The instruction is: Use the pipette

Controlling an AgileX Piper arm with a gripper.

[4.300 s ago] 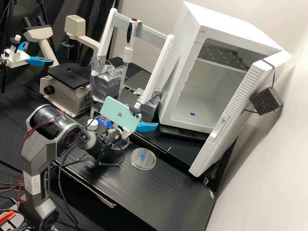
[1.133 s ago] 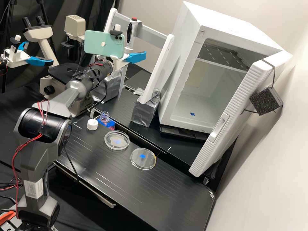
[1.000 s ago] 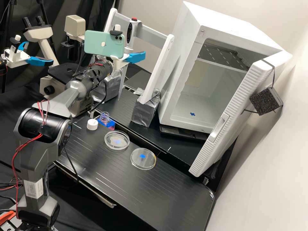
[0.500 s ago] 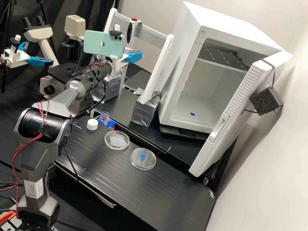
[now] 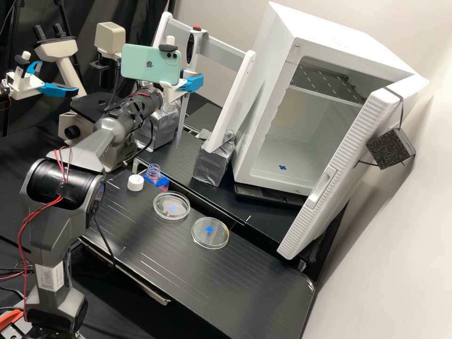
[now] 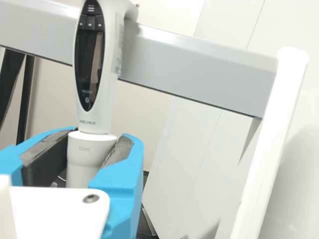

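In the high view, the white gripper [image 5: 195,82] is at the pipette stand [image 5: 226,50], in front of its crossbar, with its blue fingers at the pipette [image 5: 190,49]. The pipette is upright at the stand's crossbar, red-topped, and its clear lower tube runs down between the stand's two uprights. A pale green phone [image 5: 150,65] is mounted above the gripper, to the left of the pipette. A microscope [image 5: 109,35] is to the left of the stand. To the right of the stand is a white cabinet [image 5: 329,30], its door [image 5: 355,146] open. In front of the stand are an open bottle [image 5: 154,172] in a blue holder [image 5: 163,181], a white cap [image 5: 135,183] beside them, and two round clear dishes, one [image 5: 171,206] nearer the stand and the other [image 5: 210,233] farther from it, all at the black bench [image 5: 226,282].

In the wrist view, the gripper [image 6: 99,137] has its fingers closed about the white collar of the pipette, just under the handle with the dark display. The dark pads [image 6: 49,158] lie against the collar on either side. The handle rises in front of the stand's grey crossbar, and one white upright of the stand slants down well apart from the fingers.
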